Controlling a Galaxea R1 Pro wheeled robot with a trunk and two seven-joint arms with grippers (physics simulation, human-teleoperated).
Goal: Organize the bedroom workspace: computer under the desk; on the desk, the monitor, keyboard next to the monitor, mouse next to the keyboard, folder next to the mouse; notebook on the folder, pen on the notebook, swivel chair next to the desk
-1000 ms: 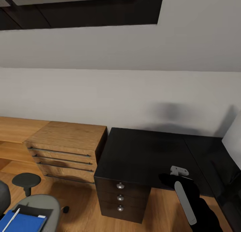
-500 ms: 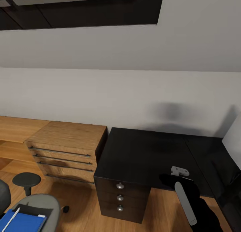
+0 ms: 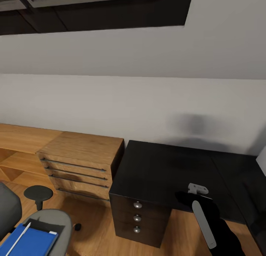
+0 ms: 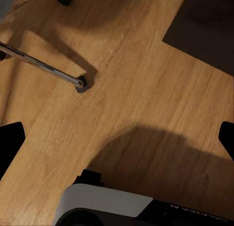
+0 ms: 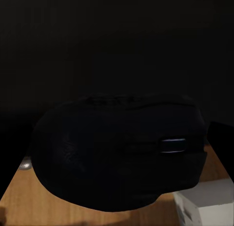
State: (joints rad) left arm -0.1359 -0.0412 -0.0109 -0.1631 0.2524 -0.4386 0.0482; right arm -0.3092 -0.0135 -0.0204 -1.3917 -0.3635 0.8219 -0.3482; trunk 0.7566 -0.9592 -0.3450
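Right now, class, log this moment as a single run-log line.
right end effector: holding mouse above desk | folder, pen: on swivel chair | left end effector: open over floor

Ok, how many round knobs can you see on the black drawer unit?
3, stacked down the black drawer unit front: top knob, middle knob, bottom knob. None looks hidden.

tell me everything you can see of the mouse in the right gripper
The mouse is a small black oval with a matte, plastic-looking shell and a thin pale scroll wheel on its top. It sits close before the right wrist camera, apparently held in the right gripper, above the near edge of the desk's glossy black top. In the head view it shows as a dark lump at the gripper's tip.
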